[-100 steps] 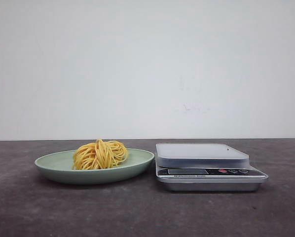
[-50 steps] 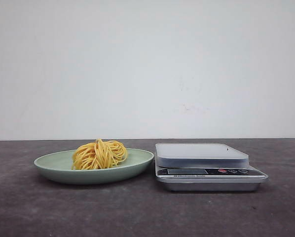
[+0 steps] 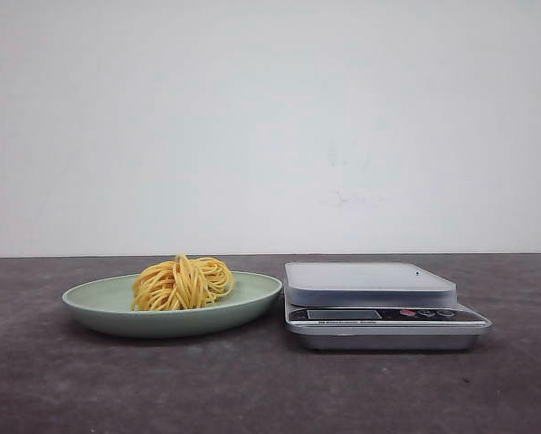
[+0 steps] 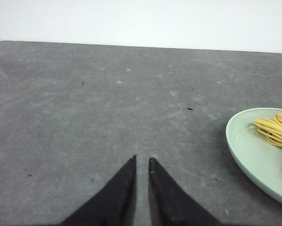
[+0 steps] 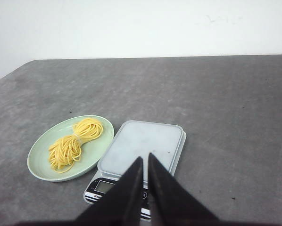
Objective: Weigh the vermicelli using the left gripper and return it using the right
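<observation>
Counts: there was one vermicelli [image 3: 182,283] nest, one plate [image 3: 99,306], one scale [image 3: 379,306], and two tools, each seen only from its own wrist camera.

Vermicelli: it lay in the plate, a little toward 3 o'clock from the plate's middle in the front view. From the right wrist camera the vermicelli [image 5: 74,142] looked longer, like two loops joined.

Plate: it stood at 9 o'clock from the scale, and its rim was just beside the scale; I cannot tell if they touched.

Scale: its weighing surface [image 5: 141,145] had nothing on it.

Change: compared with the earlier front pictures, the plate, the vermicelli and the scale were in the same places.

Left tool [image 4: 142,160]: the two dark tips were almost together, with only a thin gap, and they held nothing. It was above bare worktop [image 4: 84,108], with the plate edge [image 4: 235,141] to one side.

Right tool [image 5: 145,157]: its tips were also nearly pressed together and empty, above the scale.

Materials and shapes: the vermicelli was thin yellow-orange strands. The plate was pale green, round, shallow and smooth. The scale was a silver rectangle with rounded corners, a small display [image 3: 344,315] and buttons at the front. The worktop was dark grey and speckled.
</observation>
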`<state>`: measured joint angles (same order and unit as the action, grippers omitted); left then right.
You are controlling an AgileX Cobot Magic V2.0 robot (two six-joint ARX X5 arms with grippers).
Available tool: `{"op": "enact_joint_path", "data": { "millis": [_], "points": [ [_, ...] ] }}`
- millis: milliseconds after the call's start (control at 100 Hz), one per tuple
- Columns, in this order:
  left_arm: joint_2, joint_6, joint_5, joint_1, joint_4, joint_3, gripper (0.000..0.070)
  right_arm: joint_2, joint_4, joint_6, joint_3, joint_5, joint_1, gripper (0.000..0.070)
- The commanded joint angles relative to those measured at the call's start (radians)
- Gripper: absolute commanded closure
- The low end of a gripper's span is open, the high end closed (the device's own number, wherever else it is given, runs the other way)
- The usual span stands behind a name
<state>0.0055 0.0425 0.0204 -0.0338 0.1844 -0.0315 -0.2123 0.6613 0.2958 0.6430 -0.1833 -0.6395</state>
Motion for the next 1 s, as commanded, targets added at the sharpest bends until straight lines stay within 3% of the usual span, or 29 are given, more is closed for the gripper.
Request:
{"op": "enact_joint_path", "data": {
  "millis": [0, 510, 620, 690, 990],
  "points": [
    [0.000, -0.012, -0.002, 0.001, 0.005, 0.018, 0.0685, 0.000, -0.011, 0.010, 0.010, 0.000, -0.005, 0.0693],
    [0.000, -0.012, -0.002, 0.001, 0.005, 0.018, 0.0685, 0.000, -0.011, 0.010, 0.010, 0.000, -0.005, 0.0693],
    [0.000, -0.012, -0.002, 0.001, 0.005, 0.018, 0.0685, 0.000, -0.031, -0.074, 0.010, -0.058, 0.006, 0.0692],
    [0.000, -0.012, -0.002, 0.001, 0.005, 0.018, 0.0685, 0.013, -0.040, -0.105, 0.009, -0.098, 0.068, 0.0692],
    [0.000, -0.012, -0.002, 0.001, 0.006, 0.018, 0.0685, 0.156, -0.057, -0.121, -0.156, 0.002, 0.518, 0.0693]
  ]
}}
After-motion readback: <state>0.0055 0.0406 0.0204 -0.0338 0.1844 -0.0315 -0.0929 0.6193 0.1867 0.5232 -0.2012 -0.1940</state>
